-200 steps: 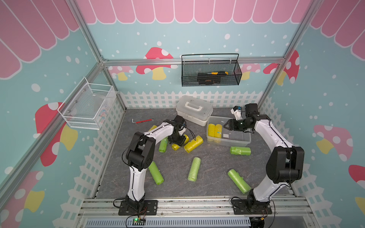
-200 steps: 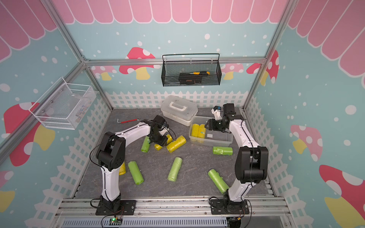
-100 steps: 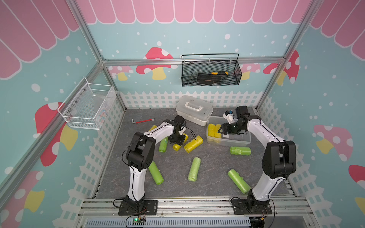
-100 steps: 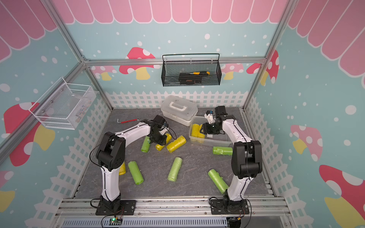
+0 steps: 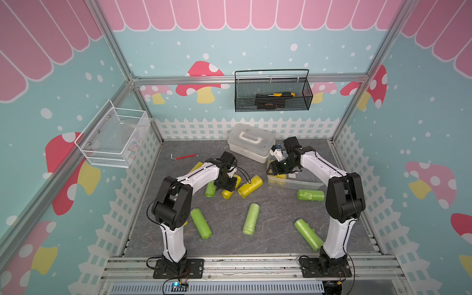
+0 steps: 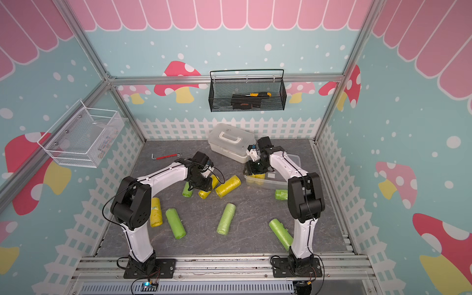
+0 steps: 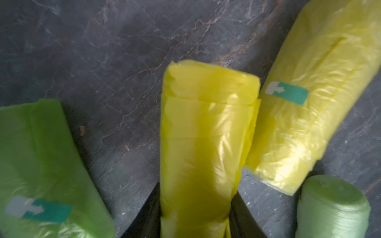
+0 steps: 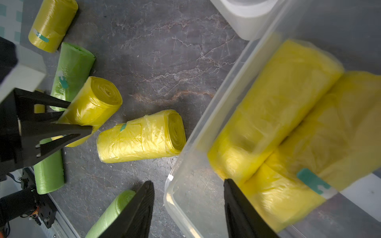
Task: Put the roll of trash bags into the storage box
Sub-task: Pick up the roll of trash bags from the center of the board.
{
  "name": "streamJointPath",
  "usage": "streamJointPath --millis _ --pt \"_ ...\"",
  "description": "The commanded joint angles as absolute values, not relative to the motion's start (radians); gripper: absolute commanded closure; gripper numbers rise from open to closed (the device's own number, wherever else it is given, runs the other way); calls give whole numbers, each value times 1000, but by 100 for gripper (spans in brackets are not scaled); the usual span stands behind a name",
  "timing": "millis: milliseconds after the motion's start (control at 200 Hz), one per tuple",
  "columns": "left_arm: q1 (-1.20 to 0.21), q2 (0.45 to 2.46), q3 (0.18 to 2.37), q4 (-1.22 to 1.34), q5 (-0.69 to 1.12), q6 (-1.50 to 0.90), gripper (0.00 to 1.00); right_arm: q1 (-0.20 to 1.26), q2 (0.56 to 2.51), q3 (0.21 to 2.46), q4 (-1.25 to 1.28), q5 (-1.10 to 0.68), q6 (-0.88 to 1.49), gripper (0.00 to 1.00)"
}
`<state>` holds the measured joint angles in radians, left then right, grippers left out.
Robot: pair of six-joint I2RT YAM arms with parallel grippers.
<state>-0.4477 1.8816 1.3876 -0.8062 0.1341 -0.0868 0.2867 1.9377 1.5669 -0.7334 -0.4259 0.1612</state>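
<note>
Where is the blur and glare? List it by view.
Left wrist: the gripped yellow roll is soft, glare streaks its wrap; the green roll is smeared. Right wrist: yellow rolls inside the storage box are blurred, floor sharp. Both top views: crisp.

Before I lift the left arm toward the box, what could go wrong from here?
The yellow roll in the left jaws is close beside a neighbouring yellow roll; lifting may drag that one along.
The right jaws stand open astride the storage box wall, one inside, one outside; a sideways move could shove the box.
The right arm also reaches over the box and may block the drop.
</note>
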Motion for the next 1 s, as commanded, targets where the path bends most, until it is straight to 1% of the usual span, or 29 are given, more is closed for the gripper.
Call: streamJointPath --millis 0,175,485,705,786,826,996 --pt "-453 1813 1379 -765 155 -115 75 309 1910 1596 -767 -387 152 44" --pt "-453 1758 1381 -760 165 -136 76 321 1870 1590 -763 -370 166 44" --pt "-452 1656 1349 -753 152 -154 76 335 1989 1678 -805 -349 169 44" --pt "-444 1610 1318 -738 149 -173 76 398 1919 1665 -818 -297 160 44" --pt "-436 1598 1316 -732 162 -179 76 410 1910 1652 -814 -300 165 44" --pt "-429 1593 1314 -730 169 -181 76 418 1874 1649 -812 -307 154 44" --pt "-415 1568 1286 -714 189 -197 76 439 1891 1677 -847 -281 78 44"
